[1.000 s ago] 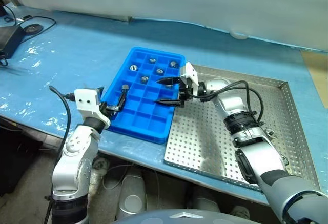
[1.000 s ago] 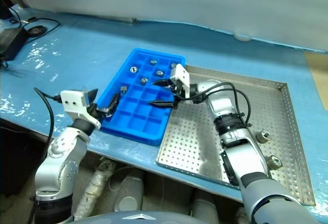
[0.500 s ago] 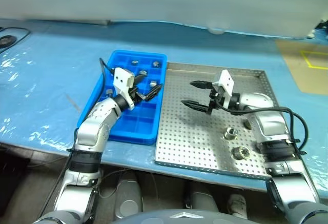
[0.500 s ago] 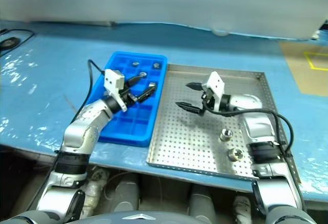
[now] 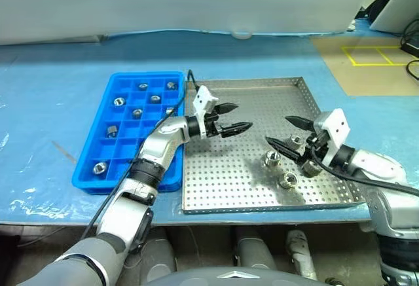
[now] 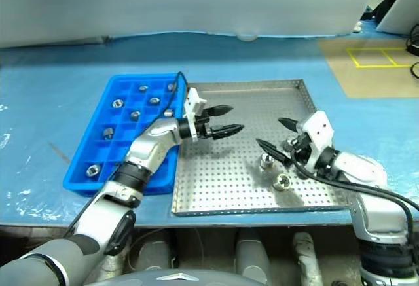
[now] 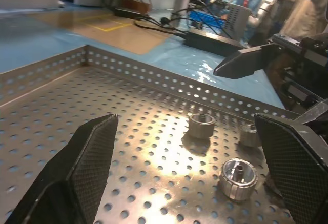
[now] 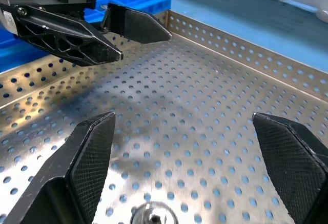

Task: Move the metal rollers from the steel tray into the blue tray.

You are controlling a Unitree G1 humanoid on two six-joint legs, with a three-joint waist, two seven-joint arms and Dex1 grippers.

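On the blue-covered worktop [image 5: 59, 83] the blue tray [image 5: 91, 168] lies to the left, touching or just beside the steel tray [image 5: 222, 188] on its right. Several metal rollers [image 5: 137, 113] already sit in the blue tray's compartments: about seven can be counted, most in the far rows, one in the near left corner. Left in the steel tray is a small cluster near its right side; four rollers seem to be there, two of them plain on the perforated floor [image 5: 272, 160] and [image 5: 287, 180], the others partly hidden behind the right end effector [image 5: 289, 133].

Both end effectors carry nothing. The left end effector [image 5: 236, 118] reaches over the steel tray's middle, pointing right toward the cluster, its fingers spread wide. The right end effector hangs just above the remaining rollers, fingers also wide apart.

By this count the job looks well past halfway: the greater share is sorted, and a handful still has to be picked from the steel tray and carried left.
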